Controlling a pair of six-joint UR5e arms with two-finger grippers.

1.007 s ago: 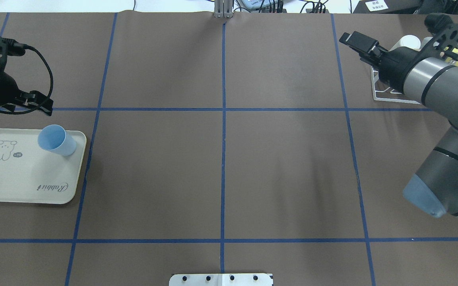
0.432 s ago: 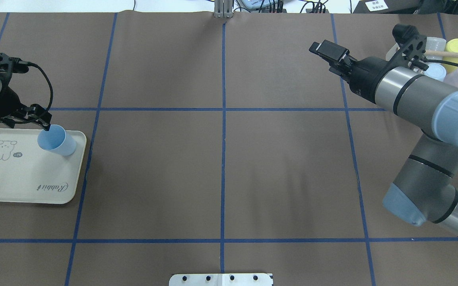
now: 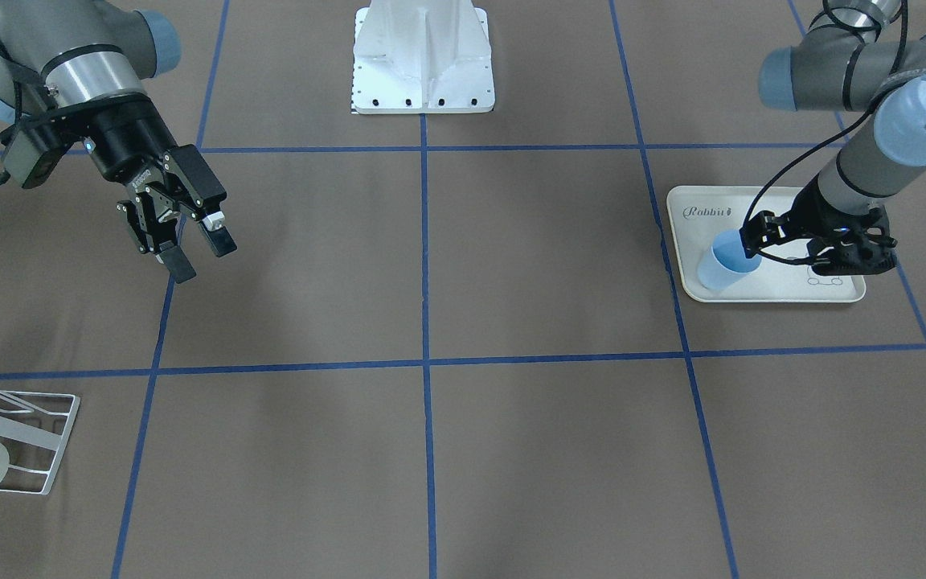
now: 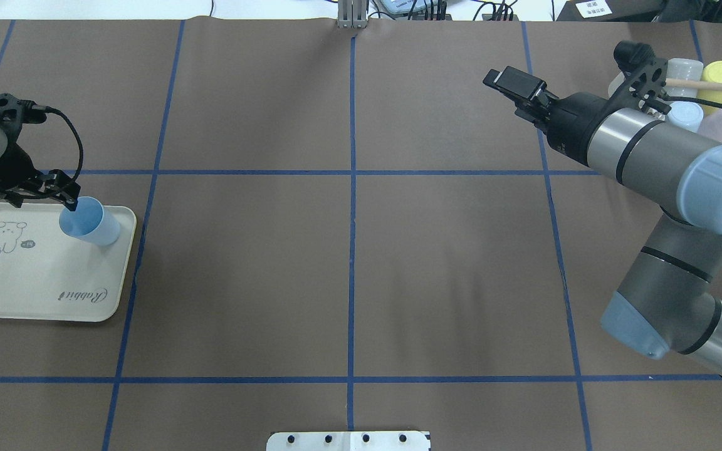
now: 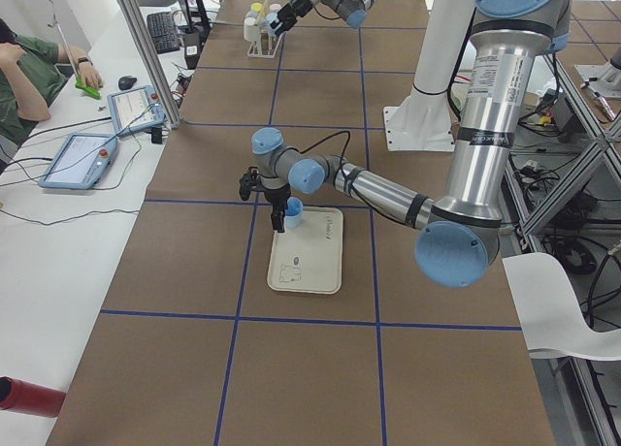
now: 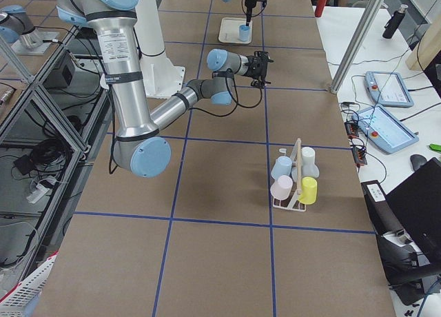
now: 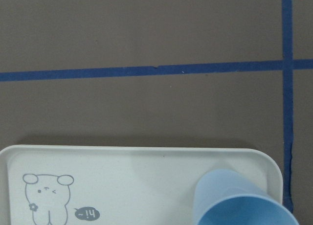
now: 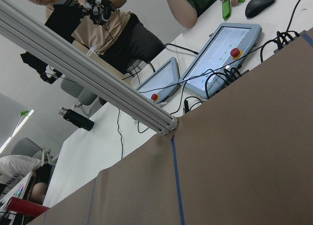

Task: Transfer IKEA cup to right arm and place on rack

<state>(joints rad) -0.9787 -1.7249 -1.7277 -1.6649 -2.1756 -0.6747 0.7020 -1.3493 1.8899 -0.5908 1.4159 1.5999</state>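
**Front view:** the left gripper [image 3: 759,237] is lowered to the rim of the blue cup [image 3: 719,272], which stands upright in a corner of the tray [image 3: 768,296]. Its fingers look parted, one tip at the rim, and nothing appears gripped yet. The right gripper [image 3: 201,257] is held wide open and empty above the table [image 3: 511,450], well apart from the cup and, it seems, made ready for the hand-over. The rack [image 3: 41,450] is set at the table's edge on the right arm's side.

**Overhead:** the cup is shown at the tray corner nearest the left gripper, so the pickup is judged barely begun. Other cups [image 4: 720,72] are already hung on the rack, behind the right arm.

**Side views:** tray and rack are seen at opposite ends of the table — hence the pass between arms.

**Left wrist:** only cup and tray are caught, and no fingers.

**Right wrist:** brown paper crossed by blue tape is seen, and beyond it a metal rail [image 8: 88,73], control pendants [image 8: 220,58] and seated operators [image 8: 98,24].
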